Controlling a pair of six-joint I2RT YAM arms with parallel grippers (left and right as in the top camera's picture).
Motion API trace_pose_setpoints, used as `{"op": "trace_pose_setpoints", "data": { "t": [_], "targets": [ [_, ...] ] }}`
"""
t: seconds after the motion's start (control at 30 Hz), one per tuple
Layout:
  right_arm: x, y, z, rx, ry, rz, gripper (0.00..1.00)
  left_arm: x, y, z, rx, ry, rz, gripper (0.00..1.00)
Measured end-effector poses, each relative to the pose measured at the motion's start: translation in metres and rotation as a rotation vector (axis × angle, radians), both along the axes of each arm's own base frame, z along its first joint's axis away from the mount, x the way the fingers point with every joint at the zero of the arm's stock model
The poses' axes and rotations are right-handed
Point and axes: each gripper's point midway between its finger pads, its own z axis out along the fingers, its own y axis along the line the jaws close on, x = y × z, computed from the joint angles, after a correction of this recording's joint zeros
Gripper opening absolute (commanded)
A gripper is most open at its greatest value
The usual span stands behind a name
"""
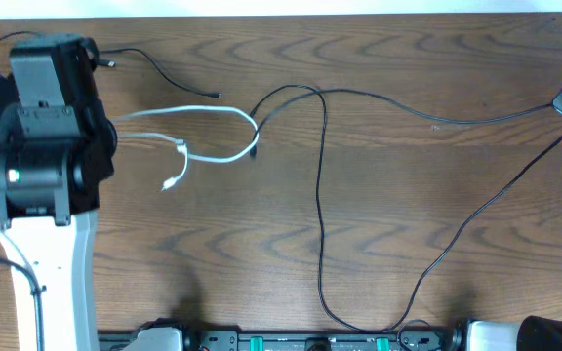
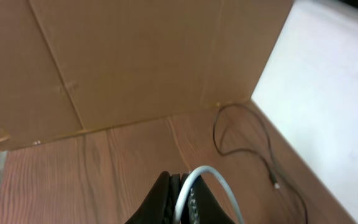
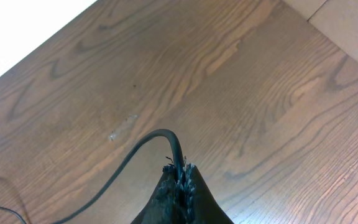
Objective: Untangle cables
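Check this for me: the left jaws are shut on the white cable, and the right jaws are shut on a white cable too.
One thing is wrong: the right jaws are shut on a black cable, not a white one, as the right wrist view shows. The left jaws are shut on the white cable, as you said.

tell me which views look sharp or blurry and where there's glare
overhead: even light, sharp, the white cable and black cable crisp on the table; left wrist: soft, white cable blurred at the left end effector, white panel glaring; right wrist: wood grain sharp, right end effector dark and fuzzy, top-left corner blown out
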Motion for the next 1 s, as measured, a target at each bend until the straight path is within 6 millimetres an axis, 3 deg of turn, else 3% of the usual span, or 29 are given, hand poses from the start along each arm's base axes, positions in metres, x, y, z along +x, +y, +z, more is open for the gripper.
{"op": "trace_pose_setpoints", "data": {
  "t": [0.13,0.33,0.43,0.83,1.0],
  "targets": [
    [-0.001,-0.002,0.000,-0.008,0.003,-0.007,0.01,-0.001,0.025,-0.006,-0.061,-0.033,0.035,0.08],
    [-0.003,-0.004,0.000,-0.018,0.008,-0.017,0.01,-0.035,0.082,-0.019,-0.191,-0.111,0.175,0.07],
    [-0.003,-0.004,0.000,-0.019,0.009,-0.017,0.01,-0.044,0.096,-0.026,-0.252,-0.140,0.198,0.08],
    [-0.002,-0.004,0.001,-0.019,0.003,-0.018,0.01,-0.025,0.100,-0.054,-0.388,-0.142,0.156,0.07],
    [0.008,0.009,0.000,0.050,-0.027,0.052,0.01,-0.011,0.090,-0.055,-0.423,-0.148,0.068,0.07]
  ]
}}
